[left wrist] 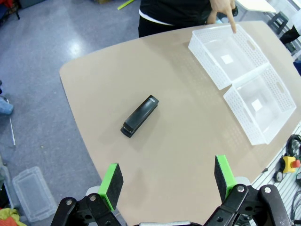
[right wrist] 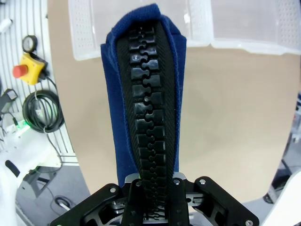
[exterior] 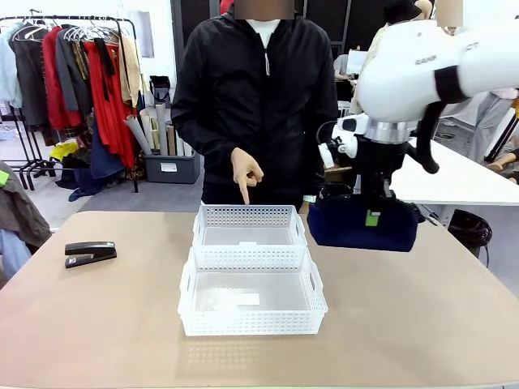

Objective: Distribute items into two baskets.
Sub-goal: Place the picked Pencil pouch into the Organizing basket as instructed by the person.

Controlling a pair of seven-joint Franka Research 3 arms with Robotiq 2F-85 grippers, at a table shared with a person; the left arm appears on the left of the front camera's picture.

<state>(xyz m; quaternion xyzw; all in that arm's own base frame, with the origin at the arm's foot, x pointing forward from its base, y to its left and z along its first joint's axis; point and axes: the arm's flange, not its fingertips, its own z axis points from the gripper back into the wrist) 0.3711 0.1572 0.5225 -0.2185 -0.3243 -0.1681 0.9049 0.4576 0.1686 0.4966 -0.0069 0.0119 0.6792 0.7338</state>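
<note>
Right gripper: fingers clenched on the top seam of the navy pouch, a green pad showing against the fabric. The pouch hangs lengthwise under it, over the far right part of the table, just right of the far basket. I cannot tell whether its lower edge touches the tabletop. In the right wrist view the black zipper runs straight up the middle of the pouch, away from the fingers, with basket rims beyond its far end.

Left gripper: fingers spread wide with nothing between them, held above the left part of the table.

Black stapler: lies flat and closed near the left edge of the table, well apart from both baskets.

The two white baskets stand at the middle of the table, long sides touching, one behind the other. The far basket is nearer the person and the near basket nearer the robot's edge. Each has a clear bottom with a small label.

The person stands at the far edge. One hand has its forefinger extended, pointing down at the far basket's far rim.
</note>
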